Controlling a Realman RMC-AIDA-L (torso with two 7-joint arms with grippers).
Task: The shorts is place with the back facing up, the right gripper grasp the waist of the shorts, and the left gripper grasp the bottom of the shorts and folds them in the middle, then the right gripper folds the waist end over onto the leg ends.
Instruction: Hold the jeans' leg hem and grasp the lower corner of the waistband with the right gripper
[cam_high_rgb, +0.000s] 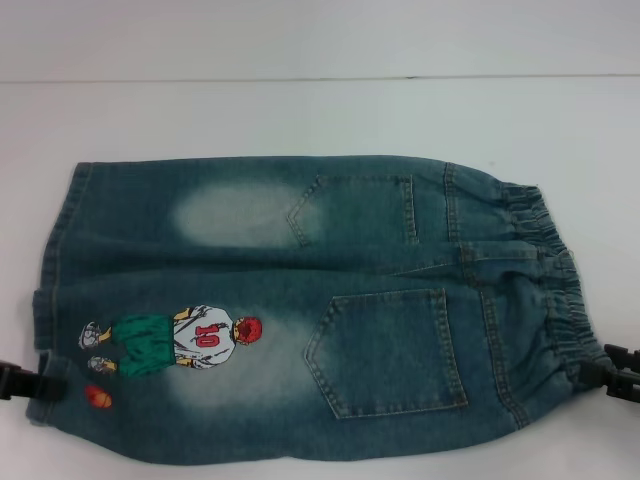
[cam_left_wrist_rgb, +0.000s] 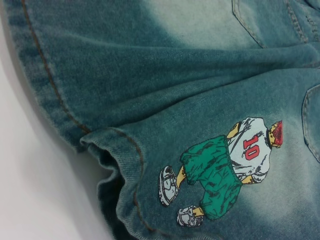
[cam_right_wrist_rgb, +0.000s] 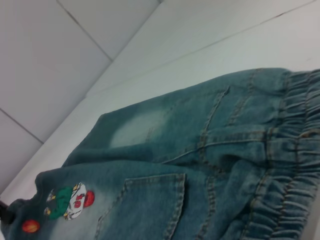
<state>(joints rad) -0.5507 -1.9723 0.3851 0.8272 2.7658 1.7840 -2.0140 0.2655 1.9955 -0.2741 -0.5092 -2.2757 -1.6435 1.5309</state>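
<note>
Shorts (cam_high_rgb: 300, 300) flat between left gripper (cam_high_rgb: 22, 380) at hem and right gripper (cam_high_rgb: 620, 372) at waist; left grips the hem, cannot tell the right grip.

Both the left claw (cam_high_rgb: 22, 380) and right claw (cam_high_rgb: 618, 372) are cut off by the head view's edges.

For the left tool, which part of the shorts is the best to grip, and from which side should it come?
Grip the bottom of the shorts at the near leg's hem, coming from the robot's left. That edge is raised and faces outward, and the left tool is already at it. The right tool is at the elastic waist end.
</note>
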